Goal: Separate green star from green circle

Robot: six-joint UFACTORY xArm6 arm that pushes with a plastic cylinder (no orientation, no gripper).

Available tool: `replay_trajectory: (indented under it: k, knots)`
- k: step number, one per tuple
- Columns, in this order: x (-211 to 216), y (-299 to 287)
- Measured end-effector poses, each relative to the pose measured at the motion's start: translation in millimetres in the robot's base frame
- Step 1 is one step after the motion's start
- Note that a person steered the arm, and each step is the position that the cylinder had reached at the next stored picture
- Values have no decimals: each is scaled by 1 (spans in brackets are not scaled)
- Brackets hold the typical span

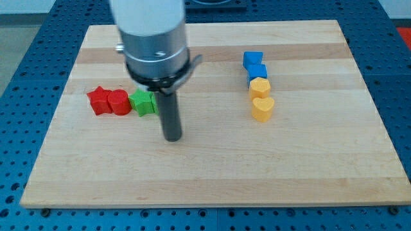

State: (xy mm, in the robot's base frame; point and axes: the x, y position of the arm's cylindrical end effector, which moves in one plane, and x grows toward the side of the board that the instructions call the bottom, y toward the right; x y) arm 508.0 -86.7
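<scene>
The green star lies left of the board's middle, touching a red round block on its left. My tip rests on the board just below and to the right of the green star, apart from it. The rod and the arm's body cover the spot right of the star. Only a sliver of the green circle shows; the rest is hidden behind the rod.
A red star touches the red round block on its left. On the view's right, two blue blocks, a yellow block and a yellow heart form a column. The wooden board lies on a blue perforated table.
</scene>
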Motion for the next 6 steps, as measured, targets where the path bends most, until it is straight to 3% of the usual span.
replay_trajectory:
  k: [2, 6]
  knots:
    - [-4, -36]
    - [-50, -37]
